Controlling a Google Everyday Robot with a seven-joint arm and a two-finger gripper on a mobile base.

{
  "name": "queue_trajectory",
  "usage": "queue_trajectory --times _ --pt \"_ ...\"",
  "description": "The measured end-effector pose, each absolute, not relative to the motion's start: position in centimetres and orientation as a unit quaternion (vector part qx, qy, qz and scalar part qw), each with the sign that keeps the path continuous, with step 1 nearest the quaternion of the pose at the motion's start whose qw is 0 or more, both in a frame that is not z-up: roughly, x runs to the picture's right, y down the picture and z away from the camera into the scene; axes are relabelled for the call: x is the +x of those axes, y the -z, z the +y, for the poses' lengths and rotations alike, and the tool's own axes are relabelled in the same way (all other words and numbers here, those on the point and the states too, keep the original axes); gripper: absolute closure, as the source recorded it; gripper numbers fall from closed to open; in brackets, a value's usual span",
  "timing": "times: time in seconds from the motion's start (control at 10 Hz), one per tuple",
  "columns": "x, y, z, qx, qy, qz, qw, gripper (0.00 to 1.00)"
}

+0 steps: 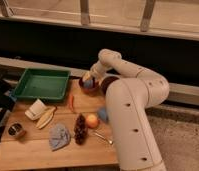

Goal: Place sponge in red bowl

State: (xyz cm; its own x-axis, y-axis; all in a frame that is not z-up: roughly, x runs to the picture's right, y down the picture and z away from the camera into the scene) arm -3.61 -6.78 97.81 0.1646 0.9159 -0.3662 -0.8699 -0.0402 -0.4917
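we read this as a robot test setup, not a home: wooden table (pixel 38 152) staged with a green tray (pixel 23 92), can (pixel 14 130), cloth (pixel 59 136) and orange (pixel 92 120), against a dark wall (pixel 43 45) under metal-framed glazing (pixel 85 12), on a speckled floor (pixel 185 135). gripper (pixel 88 81) sits at the red bowl (pixel 94 90) near the table's back edge.

Dim warm light, gripper (pixel 87 80) over bowl (pixel 93 90)
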Motion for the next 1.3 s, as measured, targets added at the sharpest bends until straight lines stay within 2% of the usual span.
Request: queue_trajectory --times 0.2,0.4,0.5,0.9,1.3 --pt "-4.2 -98.8 -6.2 -0.318 -0.644 -0.028 0.695 0.38" --pt "-4.8 -99.4 -6.2 -0.314 -0.644 -0.026 0.697 0.47" --pt "-5.4 -99.6 -6.2 -0.313 -0.642 -0.026 0.7 0.59" --pt "-5.5 -99.2 -6.0 -0.31 -0.642 -0.032 0.7 0.97" --pt "-4.7 -96.0 -8.3 -0.292 -0.65 -0.058 0.7 1.0"
